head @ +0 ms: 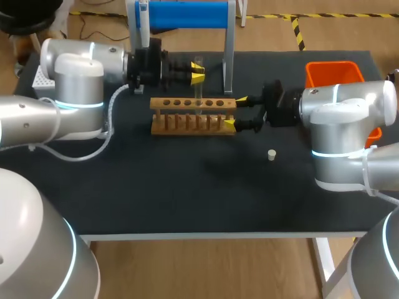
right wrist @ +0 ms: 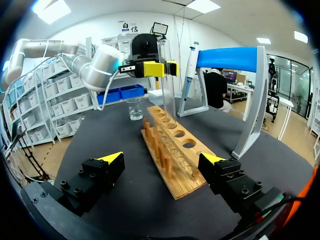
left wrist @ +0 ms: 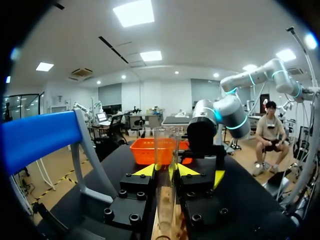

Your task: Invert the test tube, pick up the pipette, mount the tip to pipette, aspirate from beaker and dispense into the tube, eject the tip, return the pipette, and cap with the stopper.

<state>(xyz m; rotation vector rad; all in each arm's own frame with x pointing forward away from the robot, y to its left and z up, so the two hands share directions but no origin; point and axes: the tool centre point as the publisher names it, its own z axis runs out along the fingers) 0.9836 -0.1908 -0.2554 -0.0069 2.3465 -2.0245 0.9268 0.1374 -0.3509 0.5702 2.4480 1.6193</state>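
Note:
A clear test tube point(head: 198, 87) stands upright over the wooden rack point(head: 187, 118), its lower end at a hole in the rack's top. My left gripper point(head: 197, 70) is shut on the tube's upper part. From the left wrist the tube point(left wrist: 166, 165) rises between the yellow tips of that gripper point(left wrist: 166, 171). My right gripper point(right wrist: 162, 158) is open and straddles the near end of the rack point(right wrist: 172, 150) with gaps on both sides. The pipette point(right wrist: 190, 65) hangs on the blue stand point(right wrist: 230, 57). A glass beaker point(right wrist: 134, 108) sits past the rack. The small stopper point(head: 272, 154) lies on the table.
An orange bin point(head: 333, 75) stands at the back right corner, behind my right arm. A white tip box point(head: 40, 81) shows partly behind my left arm. The blue stand's legs point(head: 229, 56) rise just behind the rack.

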